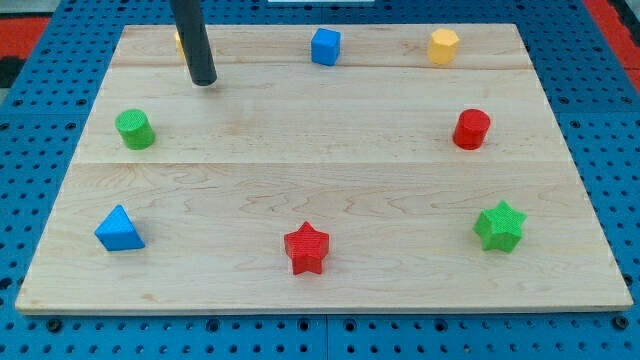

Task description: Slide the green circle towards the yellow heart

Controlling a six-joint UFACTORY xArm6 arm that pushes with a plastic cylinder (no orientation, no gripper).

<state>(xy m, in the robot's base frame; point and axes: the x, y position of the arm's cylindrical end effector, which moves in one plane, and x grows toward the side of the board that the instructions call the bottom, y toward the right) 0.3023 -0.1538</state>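
The green circle [134,129] is a short cylinder at the left side of the wooden board [320,190]. A yellow block [179,41], the yellow heart by its place, shows only as a sliver at the board's top left, mostly hidden behind my rod. My tip [204,82] rests on the board just below that yellow block, up and to the right of the green circle, apart from it.
A blue cube [325,46] and a yellow hexagon [443,46] sit along the top edge. A red cylinder [471,129] is at the right. A blue triangle [119,229], a red star [306,248] and a green star [499,226] lie along the bottom.
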